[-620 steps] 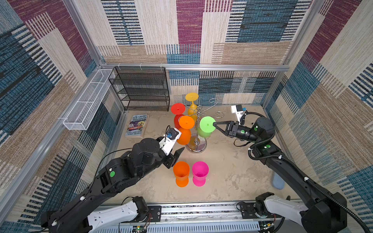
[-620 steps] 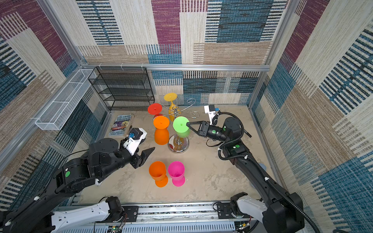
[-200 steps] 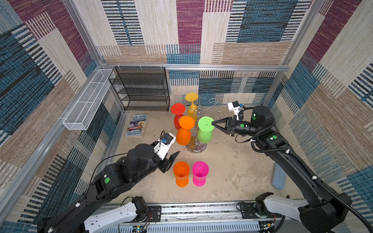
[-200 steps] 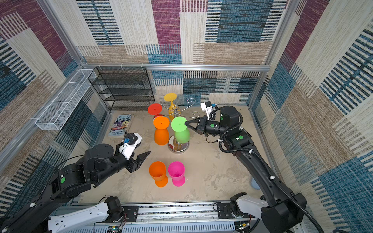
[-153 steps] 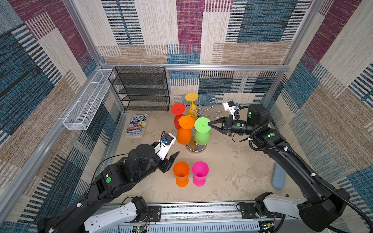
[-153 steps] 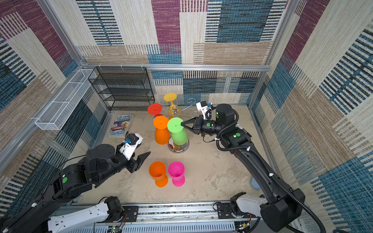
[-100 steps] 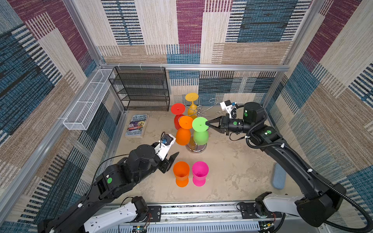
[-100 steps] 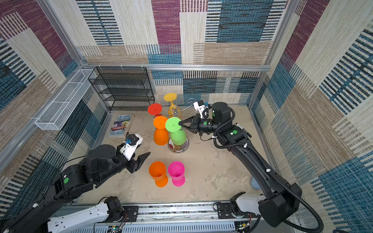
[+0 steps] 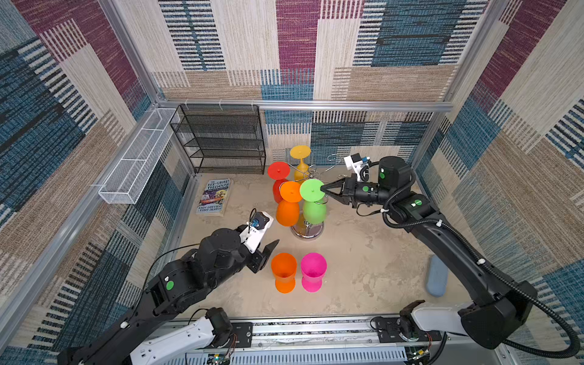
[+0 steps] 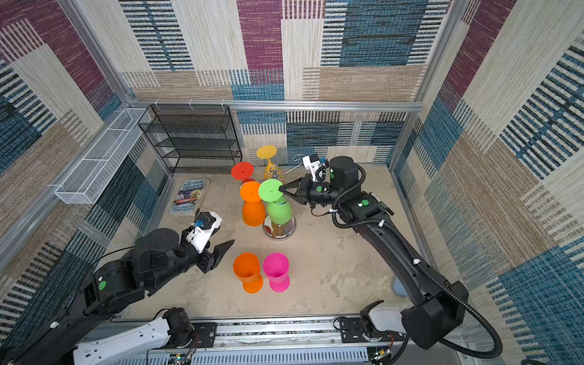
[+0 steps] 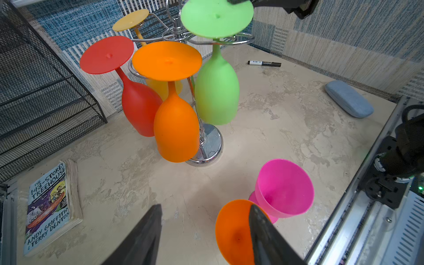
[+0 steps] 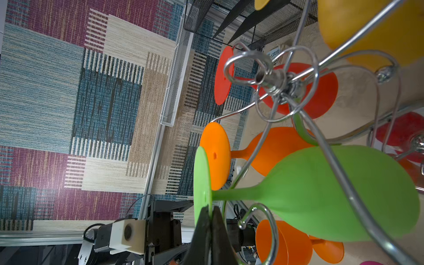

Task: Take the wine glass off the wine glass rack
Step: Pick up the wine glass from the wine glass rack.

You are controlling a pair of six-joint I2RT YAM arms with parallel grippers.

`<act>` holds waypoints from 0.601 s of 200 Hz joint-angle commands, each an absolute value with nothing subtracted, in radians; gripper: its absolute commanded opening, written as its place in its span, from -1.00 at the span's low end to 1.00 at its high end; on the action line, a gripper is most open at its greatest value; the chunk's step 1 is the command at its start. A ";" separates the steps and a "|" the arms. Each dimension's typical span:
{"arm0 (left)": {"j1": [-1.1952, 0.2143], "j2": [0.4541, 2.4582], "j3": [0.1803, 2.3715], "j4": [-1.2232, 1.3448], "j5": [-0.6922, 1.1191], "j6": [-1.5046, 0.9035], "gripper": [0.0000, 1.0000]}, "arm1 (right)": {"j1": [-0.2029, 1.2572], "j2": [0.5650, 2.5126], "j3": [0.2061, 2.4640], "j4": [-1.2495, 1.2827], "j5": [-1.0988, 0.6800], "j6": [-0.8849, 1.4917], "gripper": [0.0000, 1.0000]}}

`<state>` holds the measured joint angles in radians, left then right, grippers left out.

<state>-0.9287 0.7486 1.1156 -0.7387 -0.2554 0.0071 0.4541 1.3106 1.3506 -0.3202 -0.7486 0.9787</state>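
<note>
Pinching foot of green wine glass [image 9: 313, 211] in shut right gripper [image 9: 322, 190]; holding nothing in open left gripper [image 9: 264, 256]. Could snag stem on wire arm of wine glass rack [image 9: 308, 234], tipping it.

- Beige tabletop [image 9: 363, 268], mottled.
- Centre frame: wine glass rack [image 9: 311, 234] base.
- Below it: orange glass [image 9: 283, 270], pink glass [image 9: 313, 268], upright, side by side.
- Left: book [image 9: 215, 196], lying flat.
- Upper left: black mesh shelf [image 9: 221, 139].
- Right: blue case [image 9: 437, 275].
</note>
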 commanded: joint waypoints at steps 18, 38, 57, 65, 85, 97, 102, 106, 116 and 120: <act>-0.923 0.741 1.115 -0.738 -0.243 0.006 0.25 | 0.454 1.303 1.365 -0.317 -0.706 0.972 -1.00; -0.921 0.738 1.115 -0.744 -0.241 0.003 0.25 | 0.450 1.299 1.361 -0.314 -0.700 0.973 -1.00; -0.922 0.731 1.115 -0.748 -0.242 0.000 0.25 | 0.443 1.288 1.352 -0.313 -0.689 0.978 -1.00; -0.921 0.727 1.115 -0.749 -0.242 0.000 0.25 | 0.438 1.280 1.345 -0.307 -0.687 0.982 -1.00; -0.920 0.721 1.114 -0.754 -0.242 -0.002 0.25 | 0.426 1.263 1.335 -0.299 -0.687 0.988 -1.00; -0.919 0.720 1.115 -0.757 -0.243 -0.003 0.25 | 0.418 1.253 1.329 -0.299 -0.685 0.988 -1.00; -0.919 0.718 1.115 -0.756 -0.244 -0.003 0.26 | 0.415 1.248 1.326 -0.300 -0.684 0.988 -1.00; -0.919 0.718 1.115 -0.758 -0.244 -0.004 0.25 | 0.413 1.246 1.323 -0.301 -0.684 0.986 -1.00; -0.920 0.718 1.116 -0.760 -0.244 -0.003 0.26 | 0.407 1.236 1.312 -0.299 -0.686 0.987 -1.00; -0.920 0.718 1.117 -0.760 -0.244 -0.003 0.25 | 0.405 1.232 1.307 -0.299 -0.687 0.988 -1.00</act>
